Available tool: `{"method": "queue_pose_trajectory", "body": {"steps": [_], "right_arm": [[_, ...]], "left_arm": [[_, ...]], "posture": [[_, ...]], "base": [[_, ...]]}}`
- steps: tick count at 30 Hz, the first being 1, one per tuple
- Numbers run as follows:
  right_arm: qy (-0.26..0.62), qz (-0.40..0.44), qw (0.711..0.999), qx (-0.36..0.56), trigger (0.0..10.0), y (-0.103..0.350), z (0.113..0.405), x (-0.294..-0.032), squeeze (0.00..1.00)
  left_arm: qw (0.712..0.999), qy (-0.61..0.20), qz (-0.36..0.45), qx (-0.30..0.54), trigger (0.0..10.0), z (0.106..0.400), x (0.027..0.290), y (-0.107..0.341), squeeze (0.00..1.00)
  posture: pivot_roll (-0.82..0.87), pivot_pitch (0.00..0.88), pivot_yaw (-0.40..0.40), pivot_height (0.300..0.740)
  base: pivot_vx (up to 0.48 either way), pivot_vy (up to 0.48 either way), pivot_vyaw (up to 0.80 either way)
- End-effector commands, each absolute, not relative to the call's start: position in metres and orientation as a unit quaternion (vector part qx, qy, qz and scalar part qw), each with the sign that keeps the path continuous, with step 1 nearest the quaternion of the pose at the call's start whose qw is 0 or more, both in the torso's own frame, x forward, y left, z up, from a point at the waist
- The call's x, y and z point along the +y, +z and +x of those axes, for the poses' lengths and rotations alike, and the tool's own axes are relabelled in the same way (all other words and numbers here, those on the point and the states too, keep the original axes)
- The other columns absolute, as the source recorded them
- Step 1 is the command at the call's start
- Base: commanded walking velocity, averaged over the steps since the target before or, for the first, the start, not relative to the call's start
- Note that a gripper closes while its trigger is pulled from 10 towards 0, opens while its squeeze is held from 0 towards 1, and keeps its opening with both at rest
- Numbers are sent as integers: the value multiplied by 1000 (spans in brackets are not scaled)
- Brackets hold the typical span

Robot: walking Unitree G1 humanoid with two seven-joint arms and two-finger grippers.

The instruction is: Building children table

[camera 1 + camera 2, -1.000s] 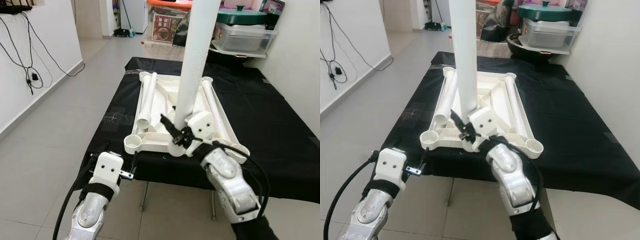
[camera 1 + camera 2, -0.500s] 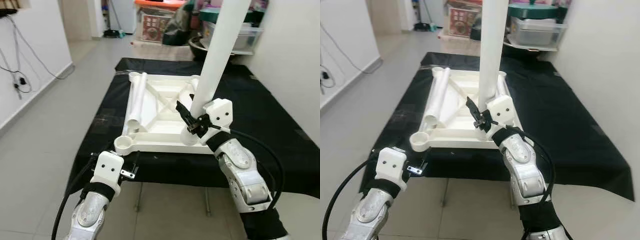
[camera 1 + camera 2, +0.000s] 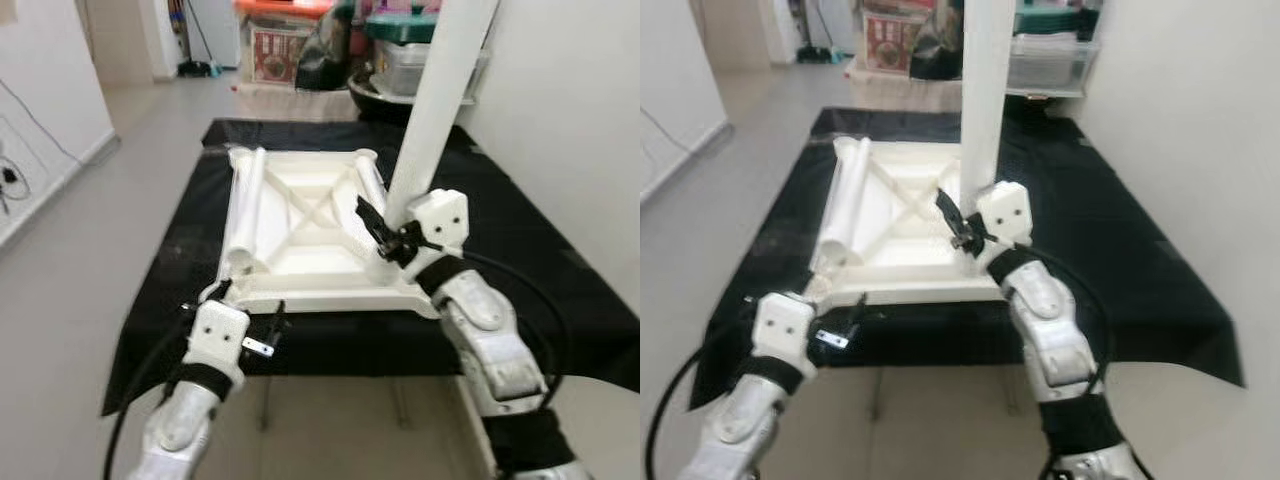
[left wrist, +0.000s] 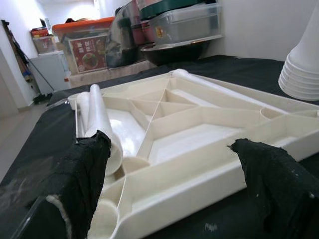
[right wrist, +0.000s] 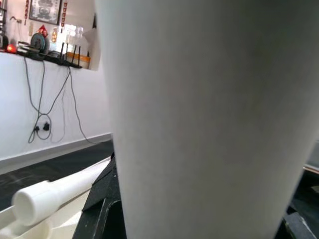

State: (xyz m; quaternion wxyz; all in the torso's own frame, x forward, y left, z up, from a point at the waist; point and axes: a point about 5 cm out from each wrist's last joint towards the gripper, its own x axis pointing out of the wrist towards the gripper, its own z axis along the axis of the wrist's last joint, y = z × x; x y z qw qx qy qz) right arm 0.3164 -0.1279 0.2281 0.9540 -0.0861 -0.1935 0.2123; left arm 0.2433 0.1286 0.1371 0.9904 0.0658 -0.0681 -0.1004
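white leg upright at tabletop near edge, clamped by right claw; left claw gapes empty.

A counter stands on a pale floor. A black cloth covers it and hangs over the edges. A white tabletop lies upside down on the cloth, near the front edge. A loose white leg rests in the tabletop along its left side.
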Motion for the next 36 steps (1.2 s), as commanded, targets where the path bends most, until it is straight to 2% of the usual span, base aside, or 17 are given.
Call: {"method": "queue_pose_trajectory", "body": {"steps": [1, 9, 22, 36], "right_arm": [[204, -90, 954, -199, 10000, 232, 319, -130, 0], [206, -93, 954, -198, 10000, 232, 318, -132, 0], [204, -96, 955, -194, 10000, 231, 320, -135, 0], [183, -86, 963, -180, 10000, 230, 321, -147, 0]], "left_arm": [[990, -103, 61, -70, 10000, 244, 128, 138, 0], [990, -109, 62, -71, 10000, 243, 125, 137, 0], [990, -114, 58, -65, 10000, 242, 123, 135, 0], [989, -120, 61, -67, 10000, 243, 124, 136, 0]], "posture": [[43, 0, -68, 740], [40, 0, -67, 740], [37, 0, -67, 740], [25, 0, -53, 740]], "base": [[337, 0, 0], [333, 0, 0], [0, 0, 0], [0, 0, -727]]}}
